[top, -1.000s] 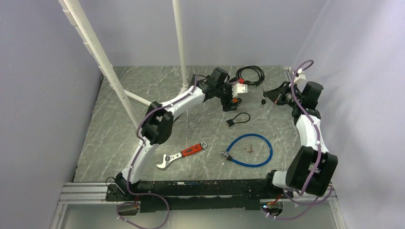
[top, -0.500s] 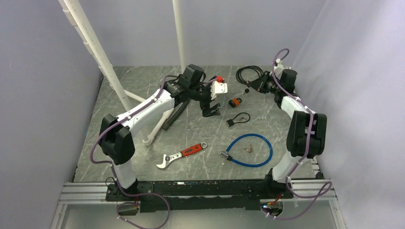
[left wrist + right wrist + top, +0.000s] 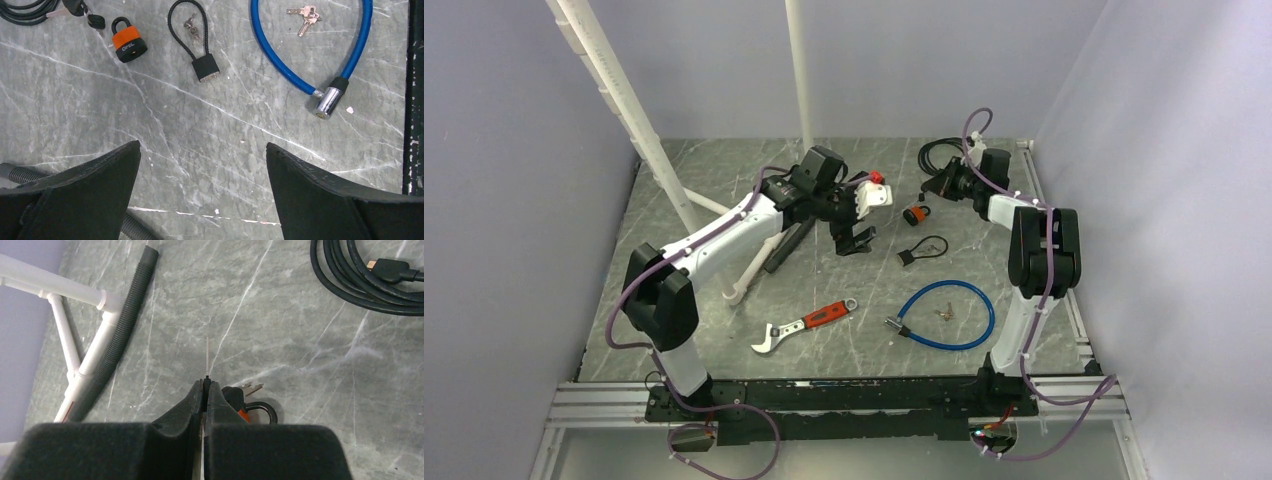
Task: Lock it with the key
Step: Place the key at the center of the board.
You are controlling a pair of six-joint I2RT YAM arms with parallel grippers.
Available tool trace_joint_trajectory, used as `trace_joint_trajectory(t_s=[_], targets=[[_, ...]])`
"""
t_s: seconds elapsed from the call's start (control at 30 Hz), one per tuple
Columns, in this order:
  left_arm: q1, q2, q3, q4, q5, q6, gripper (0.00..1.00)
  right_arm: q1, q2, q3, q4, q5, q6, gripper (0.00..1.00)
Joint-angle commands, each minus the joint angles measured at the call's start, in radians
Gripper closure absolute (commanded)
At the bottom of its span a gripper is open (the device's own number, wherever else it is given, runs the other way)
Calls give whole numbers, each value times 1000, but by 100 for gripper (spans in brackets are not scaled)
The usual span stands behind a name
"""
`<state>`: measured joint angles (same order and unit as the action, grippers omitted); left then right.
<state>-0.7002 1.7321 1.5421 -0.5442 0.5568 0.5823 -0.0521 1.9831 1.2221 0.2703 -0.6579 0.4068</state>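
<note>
On my table (image 3: 724, 300) I count three locks: one orange padlock (image 3: 129, 44), one black cable padlock (image 3: 205, 67) and one blue cable lock (image 3: 327, 101). Three lots of keys: a silver pair (image 3: 304, 15), a small bunch (image 3: 190, 27) and a black-headed bunch (image 3: 85, 12). One thin metal blade (image 3: 207, 355) sits pinched in my right hand (image 3: 206, 385). One red-handled adjustable wrench (image 3: 809, 322), one coiled black cable (image 3: 387, 271), one corrugated hose (image 3: 122, 335).

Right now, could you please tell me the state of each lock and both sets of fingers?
Left fingers: open, empty.
Right fingers: shut on key.
Orange padlock: shackle seated, lying flat.
Black cable lock: loop closed.
Blue cable lock: tip at head, latching unclear.
</note>
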Motion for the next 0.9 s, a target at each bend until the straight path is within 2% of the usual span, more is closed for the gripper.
trace_joint_trajectory(t_s=[0.0,0.37,0.87], targets=[[13,-48,-4,3,-2,-7,1,3,2,20,11,40,-47,100],[33,-13,26,-21,23,14,1,-29,-28,-41,-58,98,-112,100],[36,25,40,-41,20,19,1,-12,33,-7,-122,-8,-112,100]])
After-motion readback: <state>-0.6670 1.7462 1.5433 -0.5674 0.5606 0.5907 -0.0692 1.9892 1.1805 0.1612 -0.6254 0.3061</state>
